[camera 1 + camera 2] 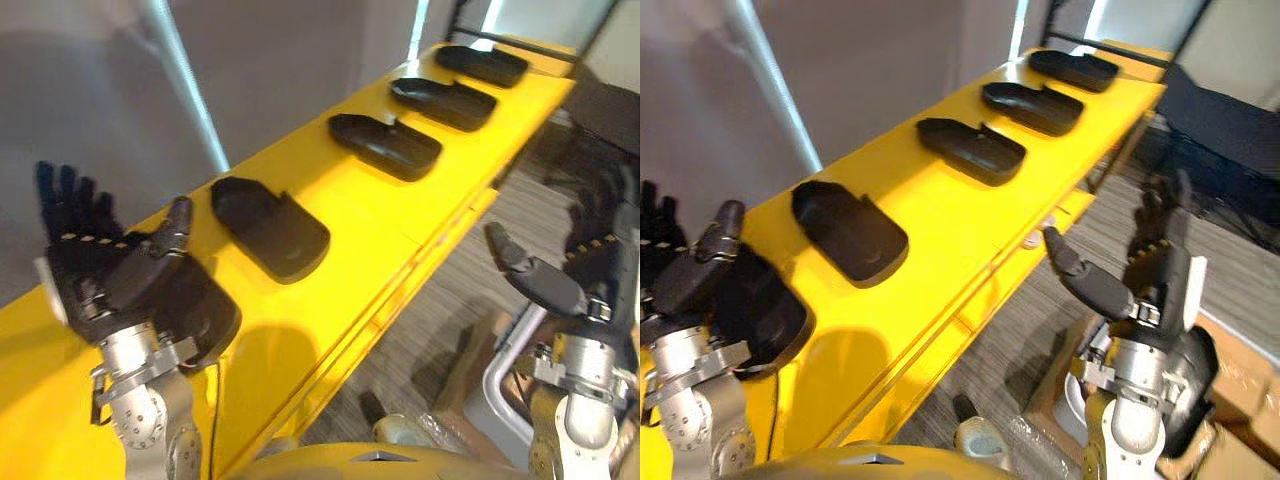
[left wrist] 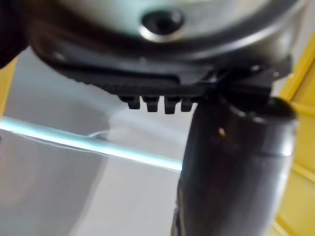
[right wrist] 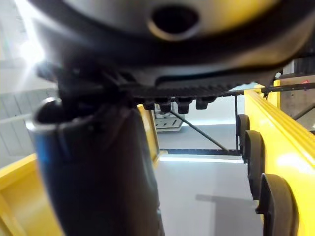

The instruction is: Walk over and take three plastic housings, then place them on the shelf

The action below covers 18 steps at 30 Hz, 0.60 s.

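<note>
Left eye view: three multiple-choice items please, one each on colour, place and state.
1. The surface under the black housings is: A grey, B yellow, C white.
2. The right hand is: A on a housing, B past the surface's edge, above the floor, C flat on the surface.
3. The left hand is: A open, B shut on a housing, C shut, empty.
Answers: 1 B, yellow shows around every housing; 2 B, it hangs beyond the edge, floor beneath; 3 A, its fingers stand straight, holding nothing.
</note>
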{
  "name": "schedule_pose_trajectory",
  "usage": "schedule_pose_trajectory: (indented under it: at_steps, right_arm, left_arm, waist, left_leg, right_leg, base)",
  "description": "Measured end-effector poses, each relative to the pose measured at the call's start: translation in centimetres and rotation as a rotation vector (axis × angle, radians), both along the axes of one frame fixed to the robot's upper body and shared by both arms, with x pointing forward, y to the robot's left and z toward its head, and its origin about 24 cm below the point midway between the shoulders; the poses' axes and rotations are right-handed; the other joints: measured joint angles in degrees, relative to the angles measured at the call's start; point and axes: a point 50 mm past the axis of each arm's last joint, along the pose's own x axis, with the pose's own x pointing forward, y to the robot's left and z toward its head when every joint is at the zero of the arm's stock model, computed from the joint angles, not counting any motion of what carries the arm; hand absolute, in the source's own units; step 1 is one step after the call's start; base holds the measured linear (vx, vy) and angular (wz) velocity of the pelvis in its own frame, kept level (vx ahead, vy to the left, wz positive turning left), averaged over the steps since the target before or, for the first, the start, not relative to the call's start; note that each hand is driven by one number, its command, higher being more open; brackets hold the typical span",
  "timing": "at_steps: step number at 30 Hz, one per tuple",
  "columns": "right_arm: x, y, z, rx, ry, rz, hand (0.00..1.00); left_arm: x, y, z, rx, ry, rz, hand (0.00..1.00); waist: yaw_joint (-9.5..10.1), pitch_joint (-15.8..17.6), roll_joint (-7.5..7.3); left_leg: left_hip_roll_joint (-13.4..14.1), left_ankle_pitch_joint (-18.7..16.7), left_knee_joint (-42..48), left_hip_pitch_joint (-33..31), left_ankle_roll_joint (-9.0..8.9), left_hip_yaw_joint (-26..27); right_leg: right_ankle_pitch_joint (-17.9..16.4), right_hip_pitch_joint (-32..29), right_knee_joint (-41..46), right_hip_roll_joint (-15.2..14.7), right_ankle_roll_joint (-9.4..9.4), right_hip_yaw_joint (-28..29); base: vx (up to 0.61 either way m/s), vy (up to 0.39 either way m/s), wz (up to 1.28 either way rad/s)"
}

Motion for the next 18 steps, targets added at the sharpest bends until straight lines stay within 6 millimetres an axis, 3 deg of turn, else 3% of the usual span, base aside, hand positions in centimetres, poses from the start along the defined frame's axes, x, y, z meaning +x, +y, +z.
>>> schedule_pose_trajectory:
  at_steps: [3, 7, 10, 12, 13, 15, 17, 18]
  right_arm:
    - [0.2, 0.7, -1.3, 0.058, 0.094, 0.011, 1.0]
    - [-1.7, 1.9, -3.7, 0.201, 0.194, -0.013, 1.0]
    - [-2.6, 2.1, -4.0, 0.235, 0.19, 0.029, 1.0]
    - [-1.6, 2.7, -3.0, 0.236, 0.113, 0.104, 1.0]
    - [-0.4, 3.2, -2.2, 0.226, 0.064, 0.156, 1.0]
    - [1.7, 4.4, -1.0, 0.193, 0.001, 0.222, 1.0]
    - [3.4, 5.1, -0.1, 0.167, -0.043, 0.233, 1.0]
    - [4.5, 5.3, -0.1, 0.159, -0.043, 0.212, 1.0]
  left_arm:
    - [-0.4, -0.3, 0.6, -0.005, -0.031, -0.024, 1.0]
    - [-0.9, -2.0, 2.9, 0.053, -0.19, -0.125, 1.0]
    - [-1.5, -2.9, 4.2, 0.113, -0.264, -0.135, 1.0]
    - [-1.7, -3.0, 4.8, 0.162, -0.286, -0.133, 1.0]
    - [-1.6, -2.9, 4.8, 0.173, -0.281, -0.14, 1.0]
    - [-1.6, -2.8, 5.0, 0.194, -0.281, -0.141, 1.0]
    - [-1.1, -2.5, 5.4, 0.227, -0.283, -0.139, 1.0]
    - [-0.9, -2.0, 5.5, 0.234, -0.276, -0.118, 1.0]
  waist:
    - [0.3, 0.28, -0.31]
    - [0.12, 1.6, -0.48]
    - [0.07, 2.9, -1.56]
    - [0.27, 3.18, -2.3]
    - [0.57, 3.44, -1.4]
    - [1.59, 3.21, -0.98]
    - [2.45, 2.97, -1.34]
    - [3.33, 3.05, -1.51]
  left_leg:
    - [-0.17, 0.07, 0.5, 0.82, -0.14, 1.17]
    - [-0.48, -0.11, 1.18, 2.1, 0.12, 1.89]
    - [-0.32, -0.73, 1.92, 3.18, 1.56, 5.61]
    - [0.61, -0.74, 2.24, 2.81, 2.27, 9.28]
    - [2.05, -0.35, 2.21, 2.76, 2.47, 10.7]
    - [4.84, 0.28, 2.24, 2.51, 1.63, 12.18]
    - [7.51, 0.91, 3.23, 0.98, 0.52, 12.37]
    - [9.54, 1.6, 3.41, 0.29, -0.69, 12.4]
  right_leg:
    - [0.31, -0.8, 1.54, 0.37, 0.4, -0.98]
    - [0.31, -3.43, 8.29, 1.7, 0.38, -2.9]
    - [0.45, -3.39, 9.21, 1.31, -0.12, -7.52]
    - [-2.58, -4.91, 13.54, -0.42, -3.53, -13.37]
    - [-5.46, -5.64, 19.45, -1.79, -4.04, -17.16]
    - [-8.82, -5.59, 26.87, -4.54, -4.41, -20.61]
    - [-9.68, -4.54, 31.69, -8.29, -4.87, -21.99]
    - [-9.61, -3.51, 33.53, -11.81, -4.88, -22.29]
  base:
    - [0.07, 0.064, -0.34]
    - [0.01, 0.036, -0.29]
    - [-0.17, 0.0, -0.62]
    - [-0.21, -0.008, -0.66]
    - [-0.17, -0.004, -0.52]
    - [-0.16, -0.045, -0.52]
    - [-0.11, -0.155, -0.35]
    - [-0.08, -0.19, -0.23]
